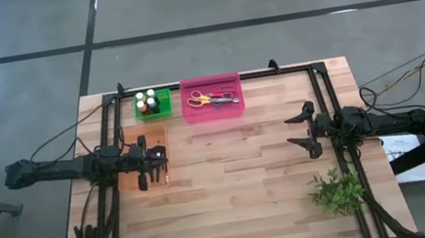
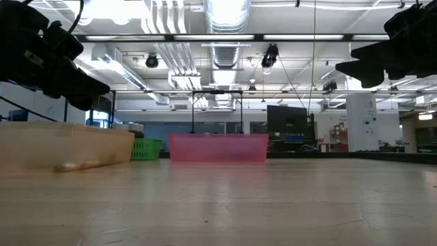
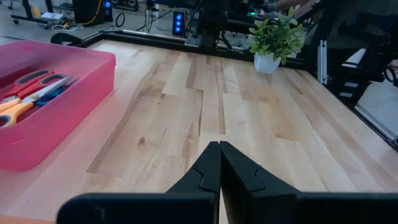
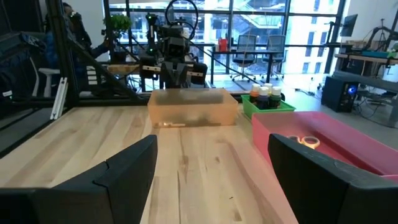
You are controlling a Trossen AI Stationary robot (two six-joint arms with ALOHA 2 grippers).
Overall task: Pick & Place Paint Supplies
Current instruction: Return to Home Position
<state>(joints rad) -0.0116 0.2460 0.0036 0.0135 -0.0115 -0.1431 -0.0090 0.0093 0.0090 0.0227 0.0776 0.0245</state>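
Now, the biggest risk lies with the left arm. Its gripper (image 3: 219, 149), fingers pressed together on nothing, hangs over the orange bin (image 4: 193, 109) near the left edge of the table (image 1: 239, 182). If it pulls away sideways before rising, a finger could catch the bin's thin wall and shove or tip it, since a tub that light would probably slide easily on smooth wood. The right gripper (image 1: 306, 132) is spread wide and empty by the right edge. A low swing toward the near right corner could clip the plant (image 1: 337, 189), which looks easy to topple.

The table is pale butcher-block, with narrow glued strips under a faint sheen. The pink bin (image 1: 212, 113), midway along the far edge, is a shallow rectangle of translucent plastic. The orange bin is also cloudy plastic, but deeper, and what lies inside it cannot be made out. The green bin (image 4: 267, 109), on the far edge toward the left corner, is small and opaque. The plant is a leafy sprig in a little white pot. The scissors (image 1: 211, 98) in the pink bin have glossy plastic loop handles, and the bottles (image 1: 147, 102) stand upright in the green bin, stubby and round-capped.
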